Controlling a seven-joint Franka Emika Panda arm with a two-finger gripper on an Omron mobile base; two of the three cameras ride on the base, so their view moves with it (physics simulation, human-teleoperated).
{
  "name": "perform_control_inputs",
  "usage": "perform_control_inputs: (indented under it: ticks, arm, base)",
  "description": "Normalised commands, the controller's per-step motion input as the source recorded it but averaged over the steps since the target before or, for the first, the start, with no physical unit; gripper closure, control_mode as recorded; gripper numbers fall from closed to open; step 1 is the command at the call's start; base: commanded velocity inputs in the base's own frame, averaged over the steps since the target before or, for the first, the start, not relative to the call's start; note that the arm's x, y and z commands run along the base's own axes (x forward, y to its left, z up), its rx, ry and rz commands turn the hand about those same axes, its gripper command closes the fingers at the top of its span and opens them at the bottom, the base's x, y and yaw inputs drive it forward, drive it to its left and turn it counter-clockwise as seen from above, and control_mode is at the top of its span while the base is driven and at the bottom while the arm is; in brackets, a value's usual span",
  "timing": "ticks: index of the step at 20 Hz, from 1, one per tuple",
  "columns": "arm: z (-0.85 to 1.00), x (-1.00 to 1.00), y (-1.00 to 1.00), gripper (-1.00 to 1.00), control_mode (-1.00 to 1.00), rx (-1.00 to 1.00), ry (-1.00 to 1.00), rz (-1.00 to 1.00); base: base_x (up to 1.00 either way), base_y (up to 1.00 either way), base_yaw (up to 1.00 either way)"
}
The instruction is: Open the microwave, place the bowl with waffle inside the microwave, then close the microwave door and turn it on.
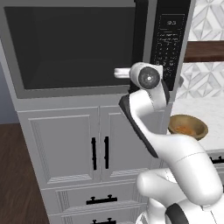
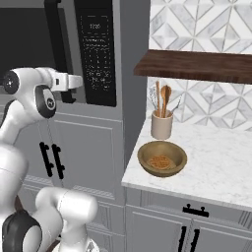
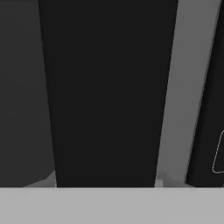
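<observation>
The microwave is shut; the gripper sits at its door handle, jaw state unclear. The bowl with waffle waits near the counter's front-left corner. A loose grasp could slip off mid-pull.

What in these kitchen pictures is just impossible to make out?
- Gripper: in the left base view the arm's own wrist covers it, so whether it has closed on the microwave door handle is unclear.
- Keypad markings: too small to read, both base views.
- Bowl with waffle: partly behind the arm in the left base view.
</observation>
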Motion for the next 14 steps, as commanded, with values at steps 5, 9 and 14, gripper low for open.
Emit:
perform_control_inputs:
  ticks: [5,9,14]
  arm:
    - [-0.24,0.42,0.71,1.0,-1.0,0.0,-0.02,0.13]
    - [-0.01,-0.02,1.0,1.0,-1.0,0.0,0.03,0.18]
    - [-0.03,-0.13,1.0,1.0,-1.0,0.0,0.09,0.22]
  base:
    - [0.0,0.0,0.0]
    - [0.0,0.0,0.0]
    - [0.0,0.0,0.0]
